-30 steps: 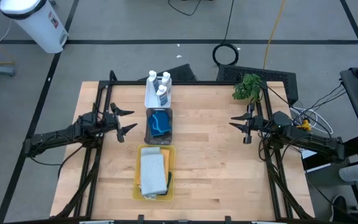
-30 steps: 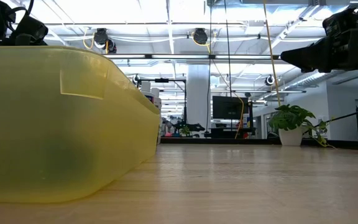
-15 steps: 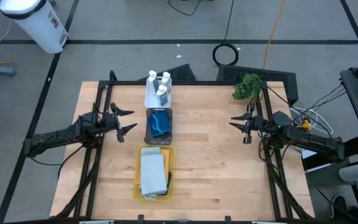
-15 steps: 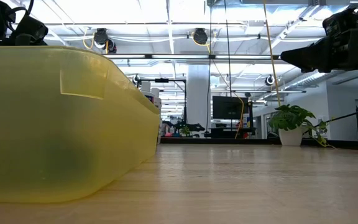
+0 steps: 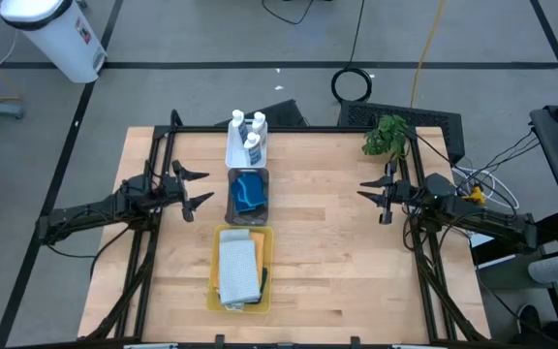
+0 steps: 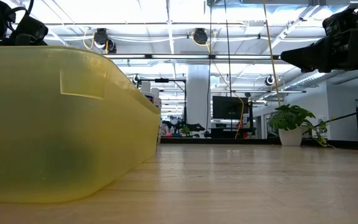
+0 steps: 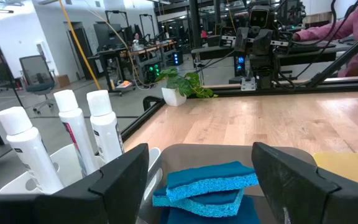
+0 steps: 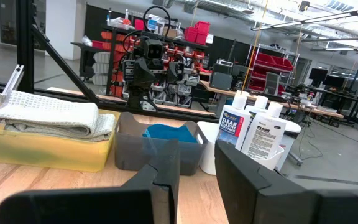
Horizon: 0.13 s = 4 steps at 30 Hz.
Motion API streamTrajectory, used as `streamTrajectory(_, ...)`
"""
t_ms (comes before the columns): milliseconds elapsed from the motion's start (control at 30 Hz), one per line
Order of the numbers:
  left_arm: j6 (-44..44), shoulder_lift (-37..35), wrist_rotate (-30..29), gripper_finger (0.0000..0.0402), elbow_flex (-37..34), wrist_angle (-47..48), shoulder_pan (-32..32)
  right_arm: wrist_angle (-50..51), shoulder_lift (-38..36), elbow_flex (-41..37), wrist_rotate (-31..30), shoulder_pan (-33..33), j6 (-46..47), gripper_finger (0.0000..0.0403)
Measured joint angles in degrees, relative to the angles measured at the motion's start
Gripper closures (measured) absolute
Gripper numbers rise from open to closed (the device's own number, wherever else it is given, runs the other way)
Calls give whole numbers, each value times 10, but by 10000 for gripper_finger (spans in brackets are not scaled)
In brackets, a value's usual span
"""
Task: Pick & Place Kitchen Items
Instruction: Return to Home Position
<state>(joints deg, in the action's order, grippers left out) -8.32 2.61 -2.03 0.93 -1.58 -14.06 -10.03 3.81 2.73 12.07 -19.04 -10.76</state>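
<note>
Looking straight down on the table (image 5: 337,242), I see three white bottles (image 5: 252,141) standing upright, caps up, bunched together in the white tray (image 5: 231,155) at the far end of the row. Next in line, the grey tray (image 5: 232,204) holds blue wavy-edged sponges (image 5: 248,191) stacked flat. In the yellow tray (image 5: 214,281) a folded pale grey cloth (image 5: 238,267) lies on top, its long axis running along the tray toward the bottles. An orange cloth (image 5: 243,236) shows at its far end and a dark teal cloth (image 5: 252,303) at its near end. My left pincer (image 5: 201,187) hovers just left of the grey tray, fingers apart, empty. My right pincer (image 5: 366,190) hangs well off to the right, fingers apart, empty.
</note>
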Motion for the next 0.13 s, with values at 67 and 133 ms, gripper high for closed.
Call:
streamTrajectory(67, 0, 0, 0, 117, 0, 0, 0, 0, 0, 0, 0, 0, 0, 328)
streamTrajectory(133, 0, 0, 0, 117, 0, 0, 0, 0, 0, 0, 0, 0, 0, 328)
